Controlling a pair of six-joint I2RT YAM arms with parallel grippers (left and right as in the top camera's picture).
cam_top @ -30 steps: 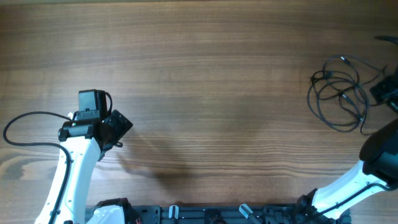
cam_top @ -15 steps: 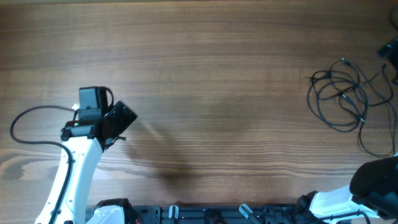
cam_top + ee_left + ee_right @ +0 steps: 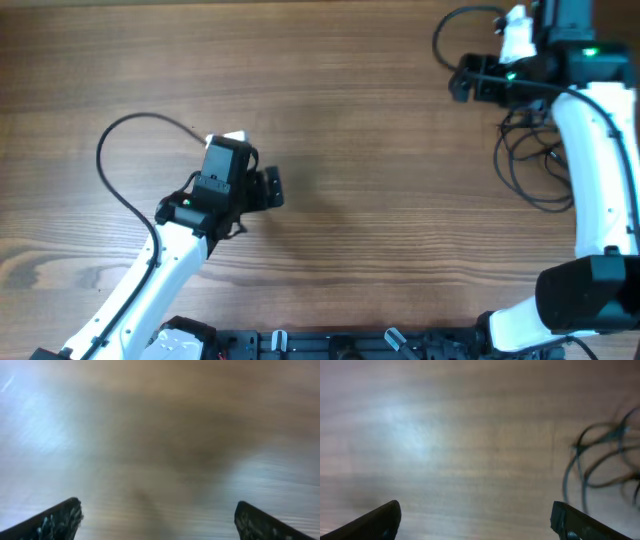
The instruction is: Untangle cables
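The cables (image 3: 531, 152) are a tangle of thin black loops lying on the wooden table at the right, partly covered by my right arm. They also show blurred at the right edge of the right wrist view (image 3: 600, 462). My right gripper (image 3: 463, 82) is open and empty, above bare wood just to the left of the tangle; its fingertips (image 3: 475, 520) stand wide apart. My left gripper (image 3: 270, 188) is open and empty over bare wood at the left centre, far from the cables. The left wrist view (image 3: 160, 520) shows only blurred wood between its spread fingertips.
A thick black arm cable (image 3: 115, 150) loops over the table behind my left arm. Another arm cable (image 3: 447, 28) loops at the far edge by my right wrist. My right arm (image 3: 595, 170) runs along the right side over part of the tangle.
My right arm has swung in from the right edge and reached to the far side beside the tangle. My left arm has moved right and forward. The cables have not moved.
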